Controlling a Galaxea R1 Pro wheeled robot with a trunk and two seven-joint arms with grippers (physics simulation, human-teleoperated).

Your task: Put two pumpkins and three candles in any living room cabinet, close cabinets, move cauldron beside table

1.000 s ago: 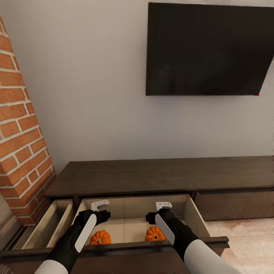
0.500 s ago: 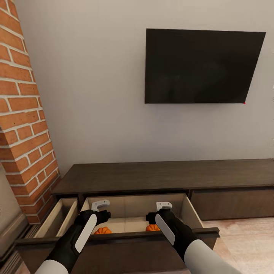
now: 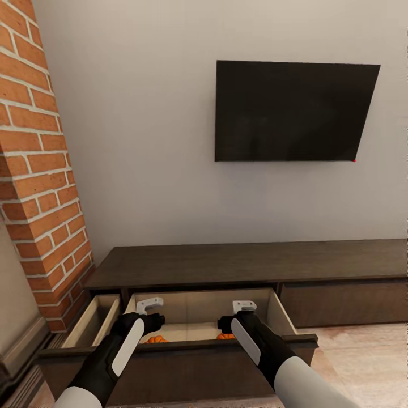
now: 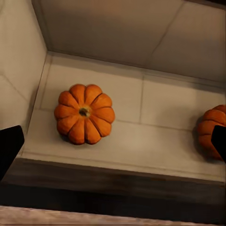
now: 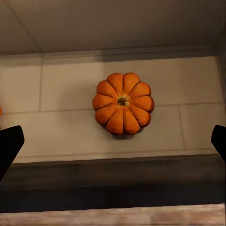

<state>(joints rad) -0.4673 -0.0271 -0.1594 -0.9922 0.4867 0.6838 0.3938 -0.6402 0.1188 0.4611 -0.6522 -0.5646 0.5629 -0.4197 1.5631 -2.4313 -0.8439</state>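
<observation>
Illumination is even and diffuse; no distinct source is visible. The wall point(image 3: 141, 141) renders bright and free of glare. Each pumpkin point(image 4: 84, 113) casts a soft, short contact shadow. The drawer front point(image 5: 113, 181) is dim. Wrist views appear slightly soft, with mild blur.

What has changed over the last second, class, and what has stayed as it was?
The view has drawn back: the TV sits lower and the cabinet looks smaller. Both pumpkins remain in the open drawer, and both grippers stay open above it.
</observation>
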